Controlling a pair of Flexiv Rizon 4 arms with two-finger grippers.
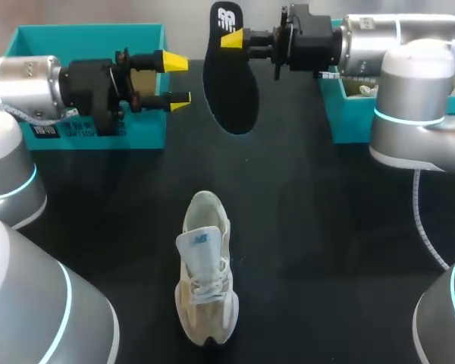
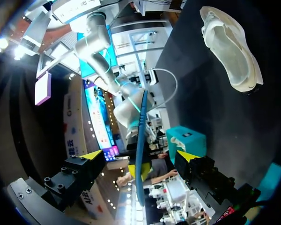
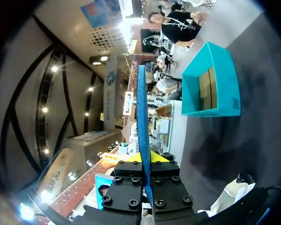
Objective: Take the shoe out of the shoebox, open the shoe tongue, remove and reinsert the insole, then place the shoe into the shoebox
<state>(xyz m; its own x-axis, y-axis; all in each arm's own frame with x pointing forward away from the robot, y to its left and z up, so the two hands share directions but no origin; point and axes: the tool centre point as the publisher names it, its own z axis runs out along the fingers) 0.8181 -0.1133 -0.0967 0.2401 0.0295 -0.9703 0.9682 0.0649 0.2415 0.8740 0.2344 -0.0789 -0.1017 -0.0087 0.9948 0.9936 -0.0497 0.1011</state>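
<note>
My right gripper (image 1: pixel 233 38) is shut on the heel end of a black insole (image 1: pixel 231 87) and holds it in the air over the back of the table, its length hanging down. The right wrist view shows the insole (image 3: pixel 141 103) edge-on, blue, clamped in that gripper (image 3: pixel 144 158). My left gripper (image 1: pixel 180 80) stands open just left of the insole, apart from it. From the left wrist the insole (image 2: pixel 140 140) lines up with the gap of the left gripper (image 2: pixel 139 155). The beige shoe (image 1: pixel 205 269) lies on the black table, tongue raised, and shows as the shoe (image 2: pixel 232 47) beyond the left gripper.
An open teal shoebox (image 1: pixel 83 42) stands at the back left behind my left arm, also seen as the shoebox (image 3: pixel 208 84). A second teal box part (image 1: pixel 349 114) with white paper sits at the back right under my right arm. A white cable (image 1: pixel 421 220) runs along the table's right side.
</note>
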